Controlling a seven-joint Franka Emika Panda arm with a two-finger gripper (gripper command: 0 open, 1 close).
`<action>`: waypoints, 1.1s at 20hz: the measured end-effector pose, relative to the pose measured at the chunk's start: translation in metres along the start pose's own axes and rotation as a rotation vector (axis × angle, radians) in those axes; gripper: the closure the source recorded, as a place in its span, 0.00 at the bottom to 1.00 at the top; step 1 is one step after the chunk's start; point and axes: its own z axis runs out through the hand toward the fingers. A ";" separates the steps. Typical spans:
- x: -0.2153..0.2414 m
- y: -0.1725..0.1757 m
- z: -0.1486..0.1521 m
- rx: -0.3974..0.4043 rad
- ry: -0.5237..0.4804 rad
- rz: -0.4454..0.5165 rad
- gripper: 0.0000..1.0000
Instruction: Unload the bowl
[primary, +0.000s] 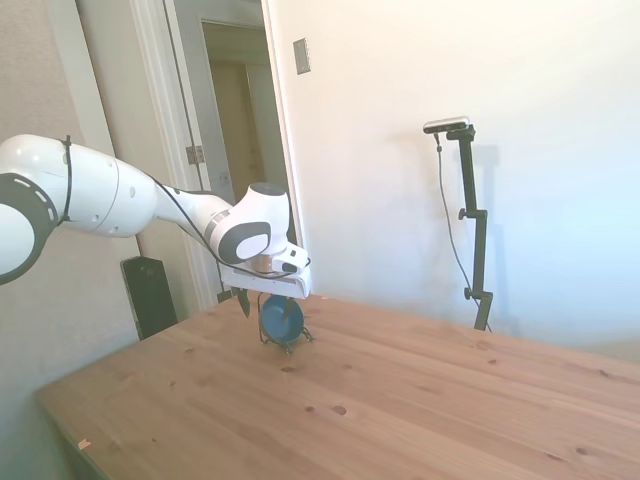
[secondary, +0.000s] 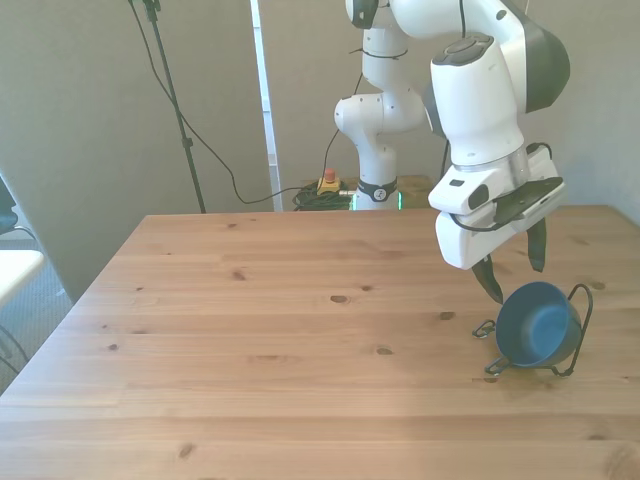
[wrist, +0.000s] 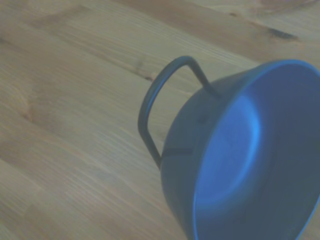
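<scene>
A small dark blue bowl (secondary: 535, 325) stands tilted on its side in a thin dark wire rack (secondary: 584, 297), near the table edge at the front view's right. Its opening shows its blue inside. My gripper (secondary: 513, 264) hangs just above the bowl's rim, open, with nothing between its fingers. One dark finger (secondary: 489, 281) reaches down close to the rim without clearly touching it. In the side view the bowl (primary: 282, 318) sits under the gripper (primary: 266, 300) at the table's far side. The wrist view shows the bowl (wrist: 250, 160) close up, with a loop of the rack (wrist: 150, 102) beside it.
The wooden table (secondary: 280, 330) stretches bare toward the front view's left. Its edge (secondary: 625, 215) runs close beside the rack. A black panel (primary: 148, 295) stands on the floor behind the table in the side view.
</scene>
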 end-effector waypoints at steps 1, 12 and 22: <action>-0.001 -0.001 0.000 0.001 -0.001 -0.005 0.00; 0.000 -0.011 0.005 0.045 -0.007 -0.122 0.00; 0.016 -0.006 0.019 0.087 0.058 -0.092 0.00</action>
